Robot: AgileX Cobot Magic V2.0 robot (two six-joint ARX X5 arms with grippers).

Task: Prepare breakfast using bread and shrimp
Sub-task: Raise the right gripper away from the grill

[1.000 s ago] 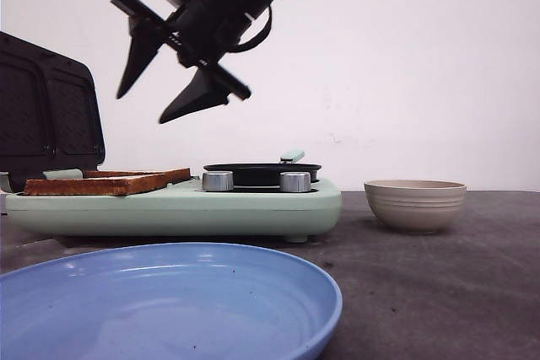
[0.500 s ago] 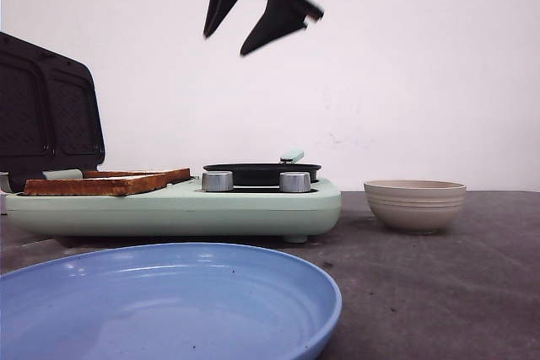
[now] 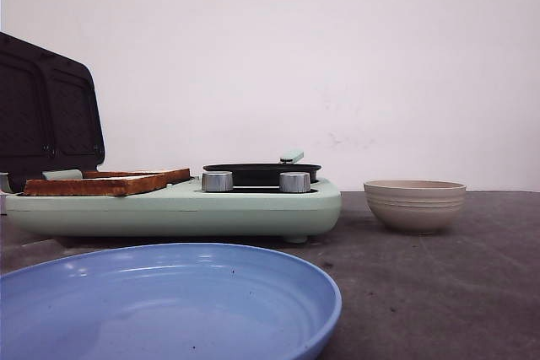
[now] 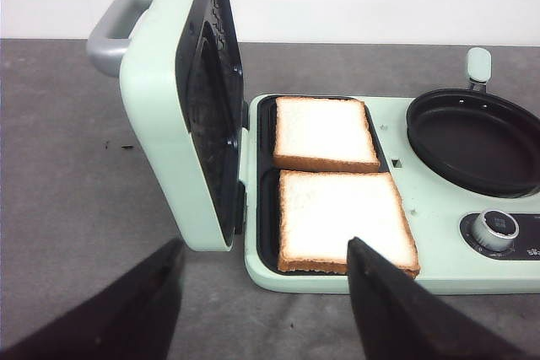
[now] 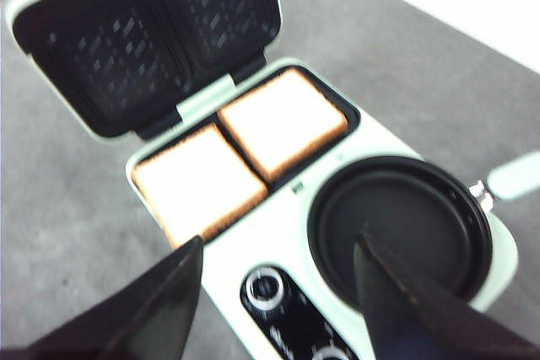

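- Bread (image 4: 346, 217) lies as two slices side by side in the open sandwich maker (image 3: 169, 204), at the table's left; no shrimp shows in any view
- Risk, as a judgement: with the pan (image 5: 396, 229) bare, a slice could scorch, or a careless reach could knock the upright lid (image 4: 181, 115)
- Left gripper (image 4: 261, 309) hangs spread and empty well above the slices; right gripper (image 5: 278, 301) hangs high, also spread and empty

Low front view, two overhead wrist views — shared breakfast maker (image 3: 177, 206).
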